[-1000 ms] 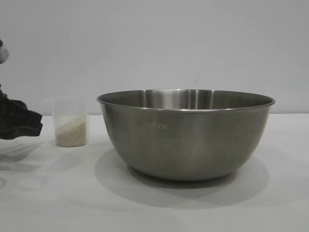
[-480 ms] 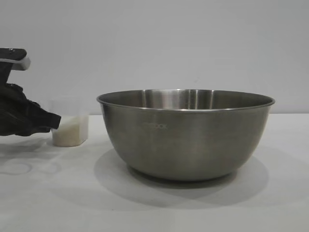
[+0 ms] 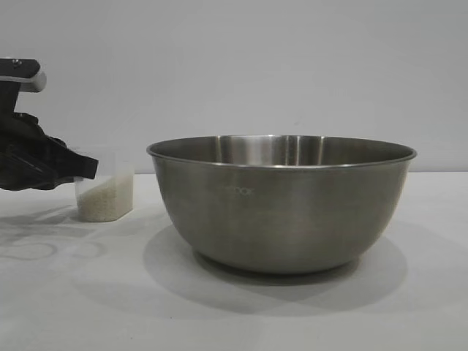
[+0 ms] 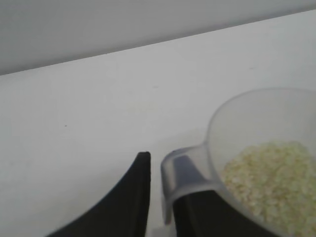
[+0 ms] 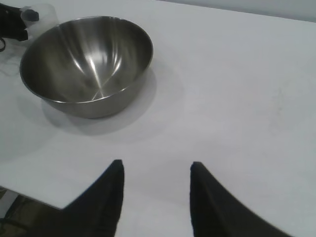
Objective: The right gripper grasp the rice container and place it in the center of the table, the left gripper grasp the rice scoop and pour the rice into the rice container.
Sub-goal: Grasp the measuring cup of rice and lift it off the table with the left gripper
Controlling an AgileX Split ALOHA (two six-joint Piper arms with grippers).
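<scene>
Now left end effector [image 4: 155, 197] grips scoop handle [image 4: 185, 170]

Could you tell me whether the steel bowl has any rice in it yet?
Empty. The right wrist view shows the rice container's bare steel inside; the rice sits in the rice scoop.

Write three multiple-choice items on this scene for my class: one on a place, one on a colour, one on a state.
1. Where is the rice scoop?
A. inside the rice container
B. on the table, left of the rice container
C. right of the rice container

2. What colour is the rice?
A. brown
B. black
C. white

3. What is the left claw doing?
A. shut on the rice scoop's handle
B. open above the rice container
C. holding the rice container's rim

Key: 1 B, it stands beside the rice container; 2 C, pale grains show; 3 A, fingers pinch the handle.
</scene>
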